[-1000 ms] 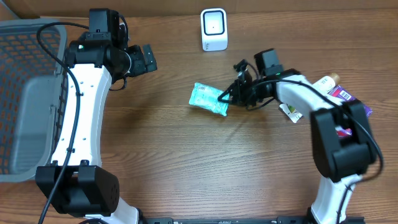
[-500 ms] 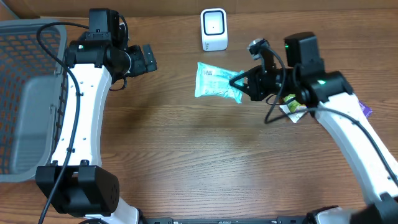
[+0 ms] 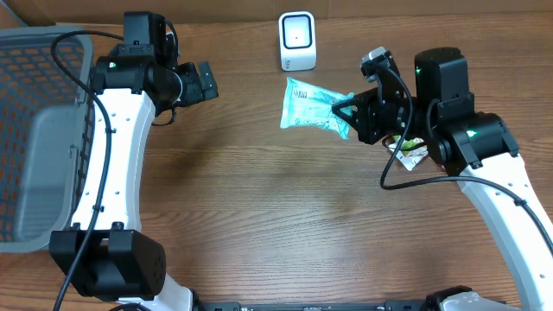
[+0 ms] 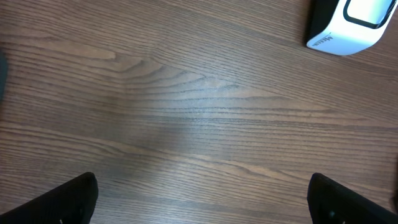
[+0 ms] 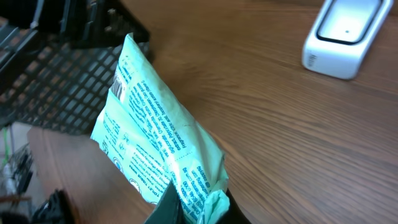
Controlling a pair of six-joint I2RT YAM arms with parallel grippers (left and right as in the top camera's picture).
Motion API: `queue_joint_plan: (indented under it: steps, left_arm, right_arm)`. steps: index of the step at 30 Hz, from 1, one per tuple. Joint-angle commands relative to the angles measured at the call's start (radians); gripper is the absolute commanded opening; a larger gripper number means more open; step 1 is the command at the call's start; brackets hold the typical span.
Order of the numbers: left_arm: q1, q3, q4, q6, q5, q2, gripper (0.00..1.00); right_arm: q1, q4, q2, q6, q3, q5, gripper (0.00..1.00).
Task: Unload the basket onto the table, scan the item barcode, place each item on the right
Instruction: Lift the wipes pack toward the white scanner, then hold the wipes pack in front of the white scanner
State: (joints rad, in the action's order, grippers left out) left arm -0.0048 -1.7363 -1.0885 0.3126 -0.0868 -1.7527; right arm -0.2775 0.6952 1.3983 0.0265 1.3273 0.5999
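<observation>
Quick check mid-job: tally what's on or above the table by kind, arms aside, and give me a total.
Scanner: 1
Basket: 1
Packaged items: 3, the teal pouch held up by the right tool, a small sachet partly hidden under that arm, and a purple package hidden under it
Bottle: 1, also hidden under that arm
Total: 6

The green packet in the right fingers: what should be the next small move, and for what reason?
Probably bring the green packet in front of the white scanner and turn its barcode toward the scanner's face. The right fingers pinch the packet by one end, and it hangs beside the scanner, not yet before it.
</observation>
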Motion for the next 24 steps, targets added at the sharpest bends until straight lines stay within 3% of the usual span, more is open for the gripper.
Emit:
queue_joint_plan:
  steps: [1,8,14,19,24]
  left_arm:
    - [-0.002,-0.015,0.000,0.009,-0.007,0.013,1.00]
    - [-0.002,-0.015,0.000,0.009,-0.007,0.013,1.00]
    - [-0.002,-0.015,0.000,0.009,-0.008,0.013,0.99]
    - [-0.002,-0.015,0.000,0.009,-0.008,0.013,1.00]
    - [-0.002,-0.015,0.000,0.009,-0.008,0.013,1.00]
  right_arm:
    - [-0.003,-0.025,-0.015,-0.124,0.013,-0.136,0.04]
    - [-0.004,-0.053,0.047,-0.214,0.101,-0.455,0.03]
    - [-0.064,0.042,0.263,-0.141,0.382,-0.726,0.03]
    - [-0.175,0.003,0.468,0.059,0.576,-1.094,0.04]
    - [-0.253,-0.233,0.601,0.484,0.578,-1.328,0.04]
